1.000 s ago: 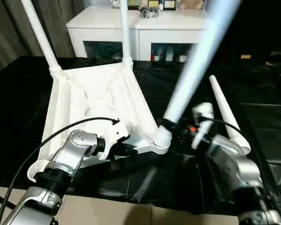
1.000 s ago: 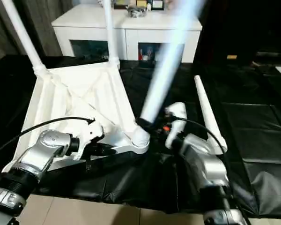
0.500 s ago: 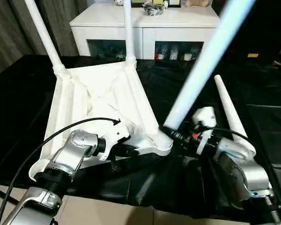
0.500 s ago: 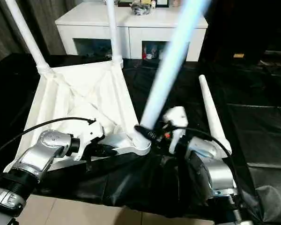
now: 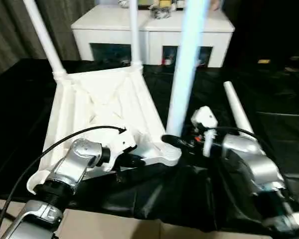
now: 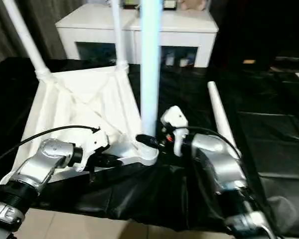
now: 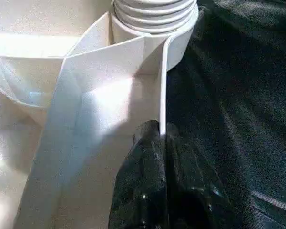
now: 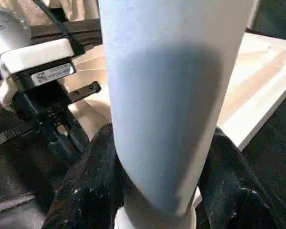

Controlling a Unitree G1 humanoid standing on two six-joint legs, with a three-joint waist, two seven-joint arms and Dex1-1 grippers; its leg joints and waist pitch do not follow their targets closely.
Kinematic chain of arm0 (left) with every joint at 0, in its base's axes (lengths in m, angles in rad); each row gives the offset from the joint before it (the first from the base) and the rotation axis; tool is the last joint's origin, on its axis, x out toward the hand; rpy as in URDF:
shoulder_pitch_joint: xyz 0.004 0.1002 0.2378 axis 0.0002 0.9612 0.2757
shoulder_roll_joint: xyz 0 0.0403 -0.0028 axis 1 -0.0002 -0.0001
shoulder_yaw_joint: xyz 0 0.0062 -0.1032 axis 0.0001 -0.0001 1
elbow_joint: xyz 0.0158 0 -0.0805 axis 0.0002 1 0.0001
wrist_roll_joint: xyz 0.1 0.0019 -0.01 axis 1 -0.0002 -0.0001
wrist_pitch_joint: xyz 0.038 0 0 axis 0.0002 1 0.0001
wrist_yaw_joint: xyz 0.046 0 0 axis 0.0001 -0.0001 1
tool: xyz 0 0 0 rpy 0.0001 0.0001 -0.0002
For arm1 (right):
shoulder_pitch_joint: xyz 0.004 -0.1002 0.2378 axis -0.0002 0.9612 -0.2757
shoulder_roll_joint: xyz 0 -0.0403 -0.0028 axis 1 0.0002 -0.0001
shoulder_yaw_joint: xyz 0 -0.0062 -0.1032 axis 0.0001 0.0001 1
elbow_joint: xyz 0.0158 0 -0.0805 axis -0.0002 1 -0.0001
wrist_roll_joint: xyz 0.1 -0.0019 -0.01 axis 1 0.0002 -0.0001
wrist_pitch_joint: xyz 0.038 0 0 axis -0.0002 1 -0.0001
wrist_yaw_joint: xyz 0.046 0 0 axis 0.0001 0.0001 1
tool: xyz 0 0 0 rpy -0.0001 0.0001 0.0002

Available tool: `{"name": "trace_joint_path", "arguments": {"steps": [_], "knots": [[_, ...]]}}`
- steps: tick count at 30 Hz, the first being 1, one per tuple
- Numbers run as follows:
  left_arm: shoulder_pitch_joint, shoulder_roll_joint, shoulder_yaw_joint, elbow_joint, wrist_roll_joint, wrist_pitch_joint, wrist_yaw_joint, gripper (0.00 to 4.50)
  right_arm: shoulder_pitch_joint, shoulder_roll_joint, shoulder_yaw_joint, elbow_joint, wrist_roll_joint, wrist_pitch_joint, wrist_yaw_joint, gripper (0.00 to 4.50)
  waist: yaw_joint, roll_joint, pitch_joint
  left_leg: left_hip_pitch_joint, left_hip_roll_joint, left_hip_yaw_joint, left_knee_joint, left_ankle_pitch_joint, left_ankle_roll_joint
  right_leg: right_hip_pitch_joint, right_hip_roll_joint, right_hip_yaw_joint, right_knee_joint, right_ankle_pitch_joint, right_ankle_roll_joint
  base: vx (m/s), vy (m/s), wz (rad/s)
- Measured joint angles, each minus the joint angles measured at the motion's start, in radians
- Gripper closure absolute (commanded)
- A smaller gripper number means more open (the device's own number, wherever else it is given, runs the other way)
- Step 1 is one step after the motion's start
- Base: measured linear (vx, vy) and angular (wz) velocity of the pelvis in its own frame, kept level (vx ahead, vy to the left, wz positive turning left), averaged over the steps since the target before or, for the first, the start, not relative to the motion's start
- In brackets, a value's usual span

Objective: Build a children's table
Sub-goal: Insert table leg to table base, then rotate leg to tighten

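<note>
While three legs (image 5: 186, 64) stand socketed, one leg (image 5: 236, 107) lies loose

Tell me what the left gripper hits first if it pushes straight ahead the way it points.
Left gripper is shut on the tabletop's thin edge wall. Straight ahead along that wall sits the ribbed corner socket, where the leg held by the right gripper stands. It would likely meet that first.

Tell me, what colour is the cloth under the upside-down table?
Black. The cloth under the white tabletop shows best in the left eye view.
</note>
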Motion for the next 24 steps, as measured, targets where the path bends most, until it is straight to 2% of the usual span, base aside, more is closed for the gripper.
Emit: {"name": "trace_joint_path", "arguments": {"steps": [5, 13, 24], "knots": [[0.0, 0.001, 0.0, 0.0, 0.002, 0.002, 0.008, 4.5, 0.003, -0.001, 0.0, 0.0, -0.005, 0.0, -0.012, 2.68, -0.007, -0.002, 0.0, 0.0, 0.0, 0.0, 0.0, 0.0, 0.0, 0.0, 0.0, 0.001, -0.005, 0.0, 0.0, 0.0, 0.0, 0.0], [0.002, 0.0, -0.001, 0.0, 0.005, 0.003, 0.007, 4.5, 0.027, -0.009, -0.001, -0.026, -0.005, -0.005, -0.01, 2.68, -0.005, 0.0, -0.001, 0.001, 0.0, 0.0, 0.0, 0.0, 0.0, 0.0, 0.0, 0.001, -0.005, 0.0, 0.0, 0.0, 0.0, 0.0], [0.009, -0.003, -0.001, 0.0, 0.007, 0.002, 0.006, 4.5, 0.062, -0.005, -0.003, -0.038, -0.004, -0.044, -0.024, 2.68, -0.006, 0.002, -0.01, 0.001, 0.0, 0.0, -0.001, 0.0, 0.0, 0.0, 0.0, 0.0, -0.008, 0.0, 0.0, 0.0, 0.0, 0.0]]}}
